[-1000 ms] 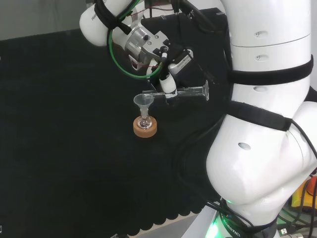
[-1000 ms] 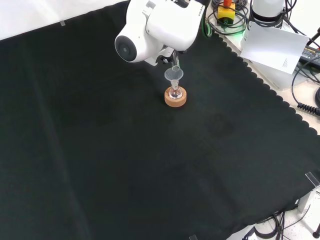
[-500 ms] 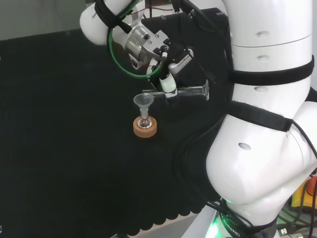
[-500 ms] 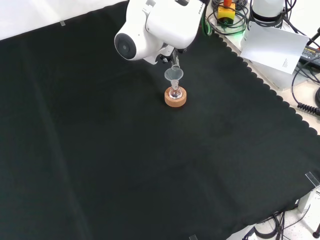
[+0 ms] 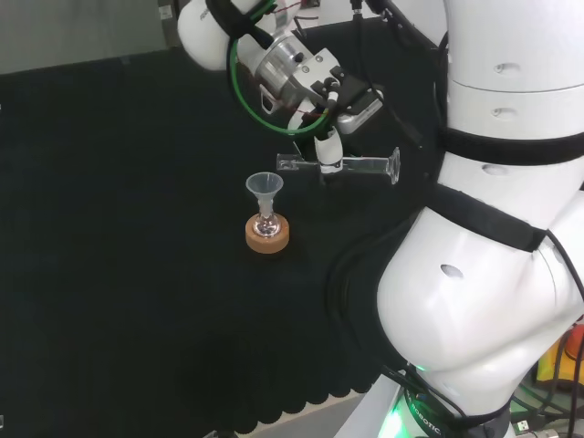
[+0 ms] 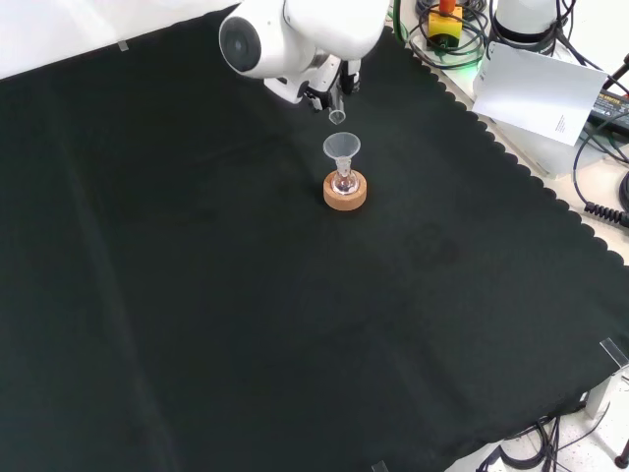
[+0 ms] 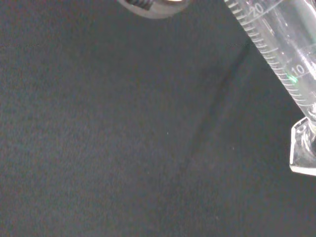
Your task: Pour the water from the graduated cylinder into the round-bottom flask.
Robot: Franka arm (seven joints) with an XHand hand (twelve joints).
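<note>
one graduated cylinder (image 5: 338, 166) lies nearly level in the hand (image 5: 329, 146), whose fingers are curled round its middle, mouth toward the funnel (image 5: 264, 187) and foot toward the arm. in the head view the mouth hangs just right of and above the funnel rim, not over it. the funnel sits in the round-bottom flask (image 5: 266, 224), kept upright by a cork ring (image 5: 268, 236) on the black cloth (image 6: 246, 315), so a narrow neck can catch a pour.
</note>
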